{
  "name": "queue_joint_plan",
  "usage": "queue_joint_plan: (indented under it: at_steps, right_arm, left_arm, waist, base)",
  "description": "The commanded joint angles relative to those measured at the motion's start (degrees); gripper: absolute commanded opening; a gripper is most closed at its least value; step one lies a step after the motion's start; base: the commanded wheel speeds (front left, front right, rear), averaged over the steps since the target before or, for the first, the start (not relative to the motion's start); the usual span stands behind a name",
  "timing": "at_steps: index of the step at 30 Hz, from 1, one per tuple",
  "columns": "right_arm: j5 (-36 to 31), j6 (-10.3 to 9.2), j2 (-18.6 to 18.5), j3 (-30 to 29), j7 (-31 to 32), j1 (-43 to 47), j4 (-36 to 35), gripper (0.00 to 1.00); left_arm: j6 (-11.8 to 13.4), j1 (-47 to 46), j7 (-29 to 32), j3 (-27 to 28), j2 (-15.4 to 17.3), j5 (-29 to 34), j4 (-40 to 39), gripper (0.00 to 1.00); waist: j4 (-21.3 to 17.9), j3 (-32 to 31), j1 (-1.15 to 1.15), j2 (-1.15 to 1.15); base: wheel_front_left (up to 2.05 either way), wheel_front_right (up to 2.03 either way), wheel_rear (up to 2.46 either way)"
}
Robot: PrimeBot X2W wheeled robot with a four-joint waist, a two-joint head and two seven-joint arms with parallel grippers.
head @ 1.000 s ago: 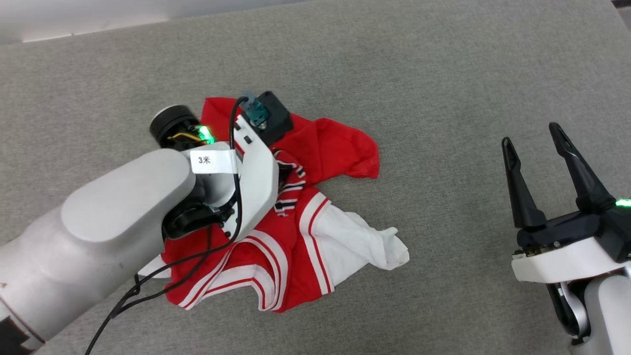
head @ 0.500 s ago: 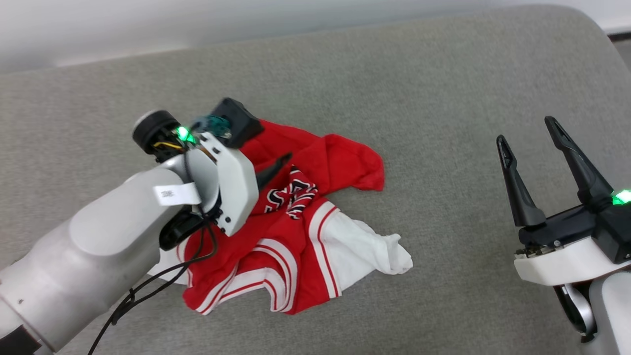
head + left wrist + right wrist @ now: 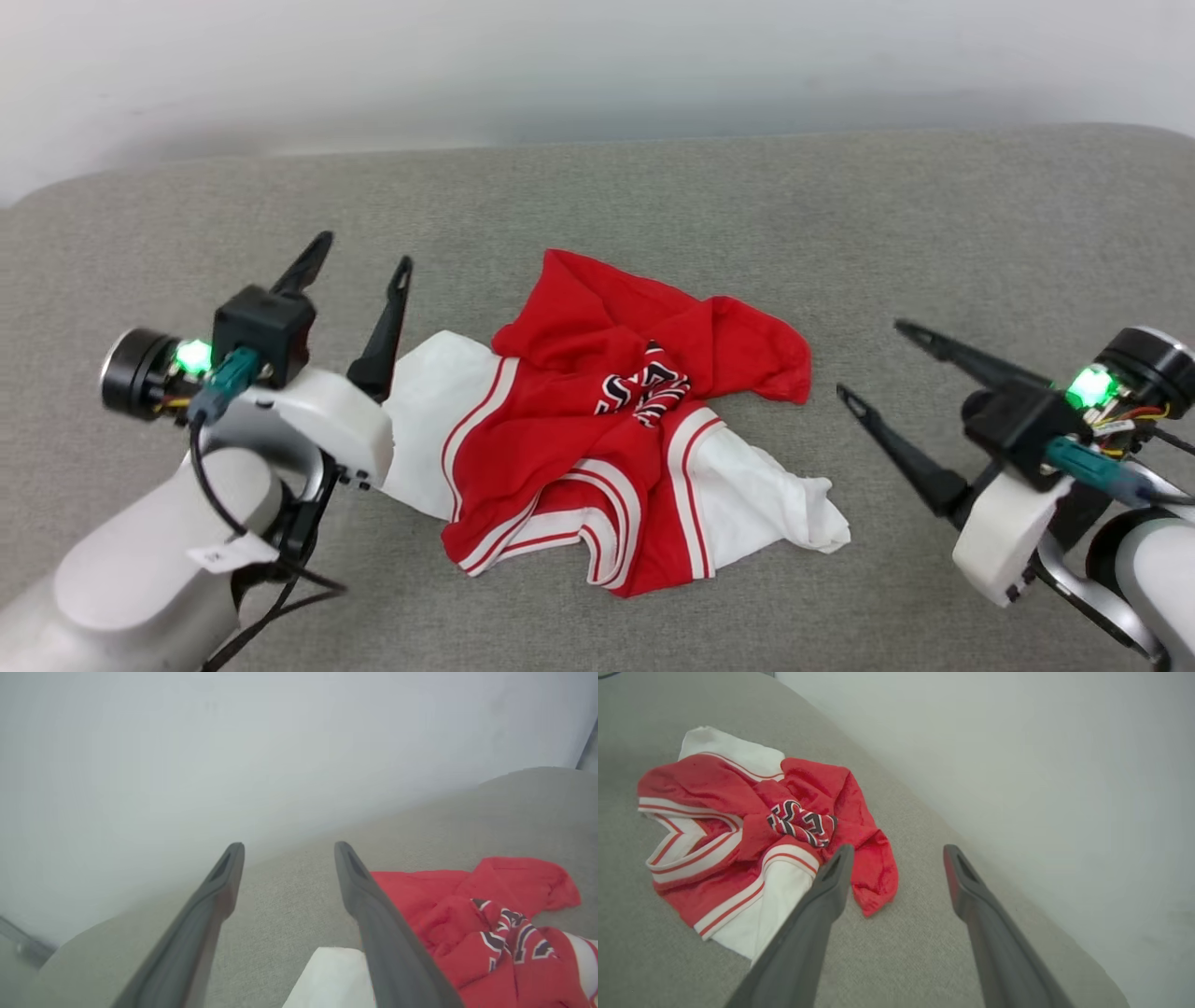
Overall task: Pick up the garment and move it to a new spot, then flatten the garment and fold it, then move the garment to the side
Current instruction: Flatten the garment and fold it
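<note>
On the garment (image 3: 551,439), chest lettering (image 3: 648,392): black-and-white block letters, crumpled into folds, no word legible. Right wrist view: shapes like S and E, unsure. White tag (image 3: 222,556) on left forearm (image 3: 131,597): dark print, too small to read

Grey woven-fabric surface (image 3: 597,187), padded look, fine even weave, far corners rounded off. Plain pale grey-white wall (image 3: 560,65) close behind the far edge, smooth and bare. Soft diffuse light, faint shadows on the fabric. Blurred grey bar (image 3: 21,947) low beside one corner in left wrist view; dark strip (image 3: 589,746) at the wall's right end, unclear what.
</note>
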Motion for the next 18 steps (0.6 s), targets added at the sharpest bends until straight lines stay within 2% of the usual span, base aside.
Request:
queue_joint_plan:
  at_steps: [1, 4, 8, 12, 16, 17, 18]
  right_arm:
    - [3.1, -0.04, -2.8, 3.4, 5.0, -2.2, -1.4, 1.0]
    - [9.7, -0.04, -6.3, 8.7, 14.4, -4.0, -3.2, 1.0]
    - [15.6, -0.04, -9.5, 14.1, 24.8, -6.8, -4.5, 1.0]
    - [18.3, -0.04, -11.0, 18.8, 30.1, -9.4, -3.0, 1.0]
    - [19.9, -0.04, -10.4, 23.6, 30.8, -11.9, 1.1, 1.0]
    - [19.9, -0.04, -10.4, 23.6, 30.8, -11.9, 1.1, 1.0]
    - [20.9, -0.04, -9.3, 26.1, 29.9, -13.0, 3.7, 1.0]
  left_arm:
    - [3.1, 3.0, -0.4, 2.5, 0.1, 1.8, -1.7, 1.0]
    - [7.2, 8.7, -0.4, 8.7, -1.0, 5.8, -5.6, 1.0]
    - [9.5, 16.0, -0.4, 16.3, -3.5, 11.8, -9.5, 1.0]
    - [8.4, 21.4, -0.4, 22.3, -7.5, 16.6, -10.8, 1.0]
    - [6.0, 24.5, -0.4, 26.5, -11.8, 20.8, -10.8, 1.0]
    - [6.0, 24.5, -0.4, 26.5, -11.8, 20.8, -10.8, 1.0]
    - [4.7, 25.6, -0.4, 28.3, -13.6, 22.4, -10.4, 1.0]
  waist:
    - [1.0, -0.1, 0.0, 0.0]
    - [1.7, 0.3, 0.0, 0.0]
    - [3.0, 1.4, 0.0, 0.0]
    - [4.6, 3.3, 0.0, 0.0]
    - [6.3, 5.3, 0.0, 0.0]
    - [6.3, 5.3, 0.0, 0.0]
    - [7.0, 6.3, 0.0, 0.0]
  base:
    - [0.0, 0.0, 0.0]
    - [0.0, 0.0, 0.0]
    - [0.0, 0.0, 0.0]
    - [0.0, 0.0, 0.0]
    - [0.0, 0.0, 0.0]
    - [0.0, 0.0, 0.0]
    - [0.0, 0.0, 0.0]
